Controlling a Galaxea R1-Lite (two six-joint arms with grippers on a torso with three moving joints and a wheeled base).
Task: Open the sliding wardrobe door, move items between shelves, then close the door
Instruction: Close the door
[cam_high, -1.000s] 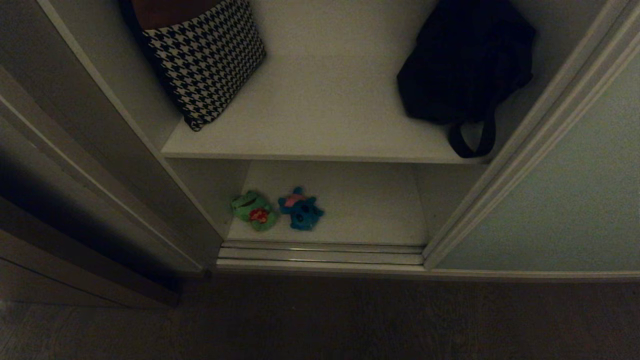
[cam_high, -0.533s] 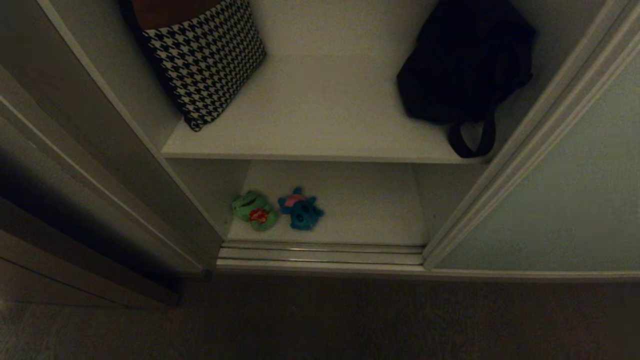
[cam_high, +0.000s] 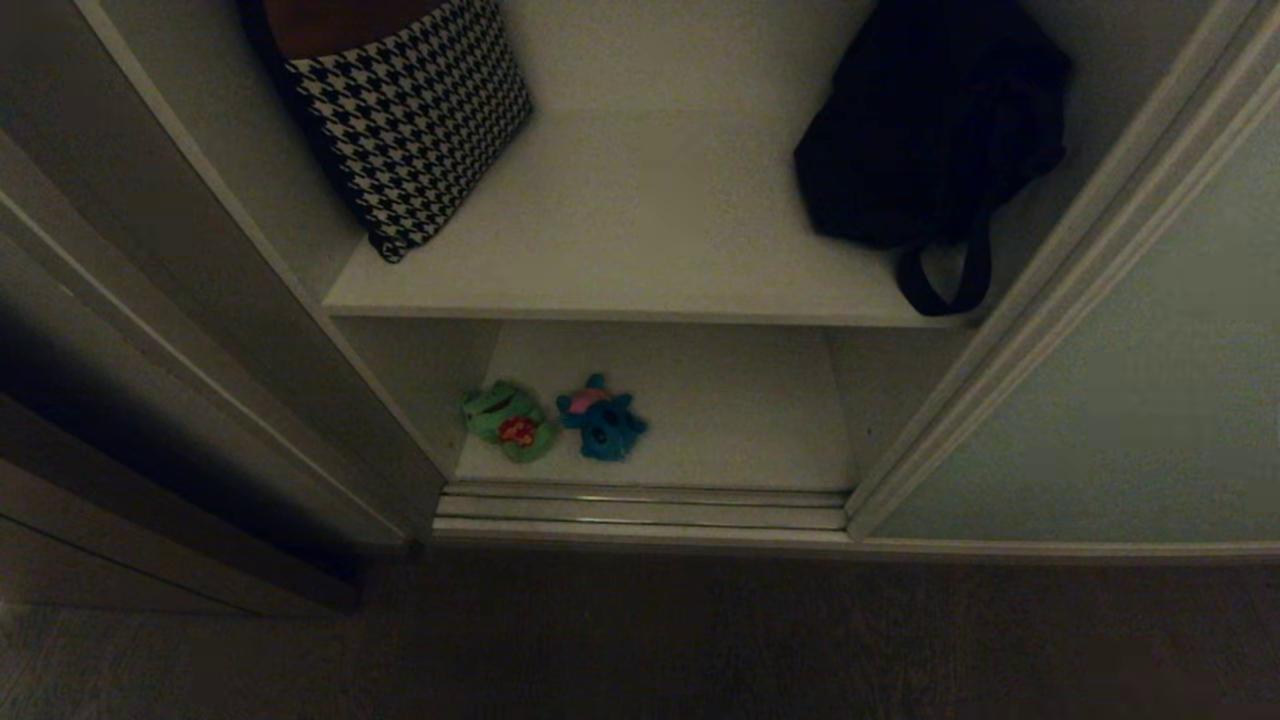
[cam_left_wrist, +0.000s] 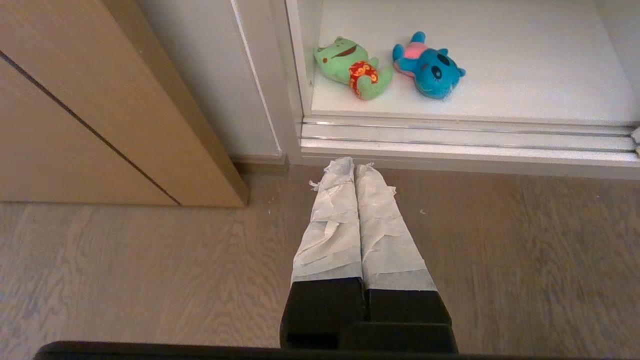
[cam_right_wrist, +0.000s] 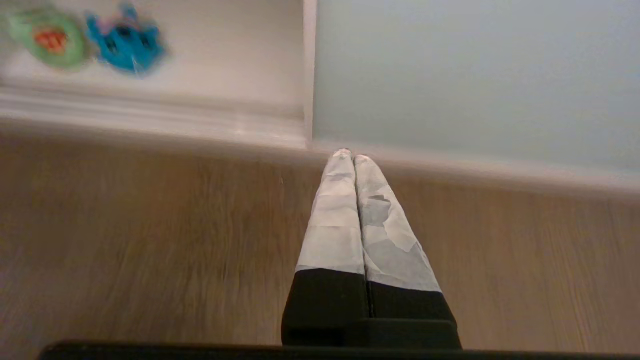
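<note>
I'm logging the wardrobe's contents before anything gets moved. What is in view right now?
green plush toy: one, green with red spot, lower shelf, left
blue plush toy: one, blue with pink patch, lower shelf, beside the green one
houndstooth cushion: one, black-and-white, upper shelf, left
bag: one, black, upper shelf, right, strap over the edge
sliding door: one, pale grey-green, slid right
floor: wood
left gripper: jaws shut, above floor
right gripper: jaws shut, above floor

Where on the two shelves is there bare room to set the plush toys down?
Upper white shelf: a wide bare middle between the black-and-white houndstooth cushion and the black strapped bag. Lower white shelf: bare right of the blue plush toy; crowded at its left wall, where the green plush toy lies.
</note>
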